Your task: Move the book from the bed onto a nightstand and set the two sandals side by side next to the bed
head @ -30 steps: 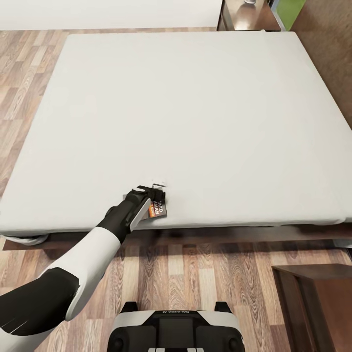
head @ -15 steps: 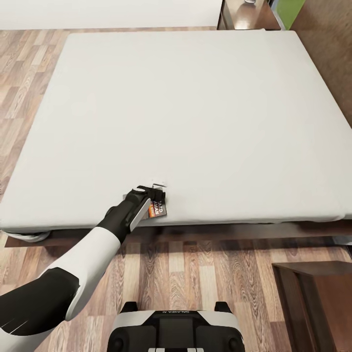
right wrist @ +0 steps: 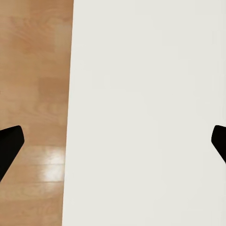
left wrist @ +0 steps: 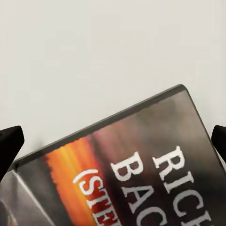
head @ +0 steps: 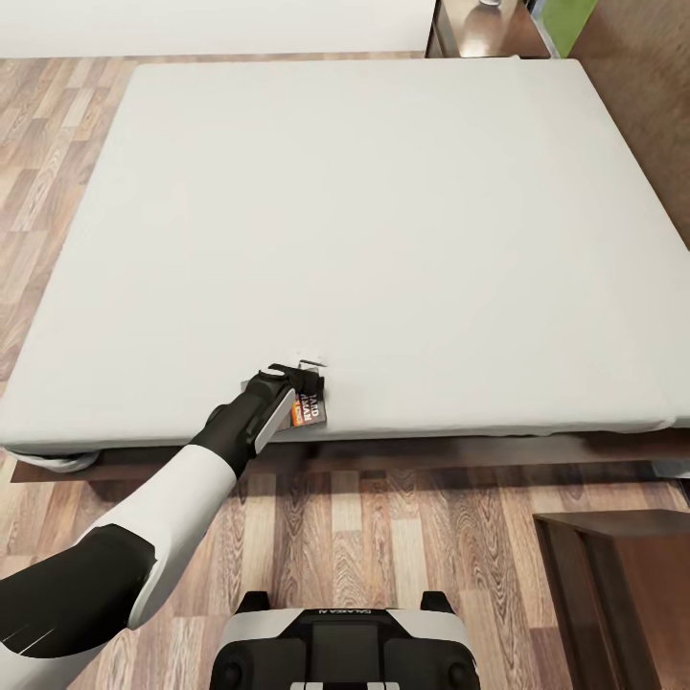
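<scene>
At lower centre of the head view, the left gripper (head: pixel 305 372) holds, with jaws spread wide, the book (head: pixel 311 406), a thin, light, fairly stiff paperback lying flat at the bed's (head: pixel 383 211) near edge.

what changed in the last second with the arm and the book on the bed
Nothing moved that can be seen. The left gripper is still at the book near the bed's front edge, its fingers spread wide on both sides of the cover, gripping it. The view drifted very slightly.
</scene>
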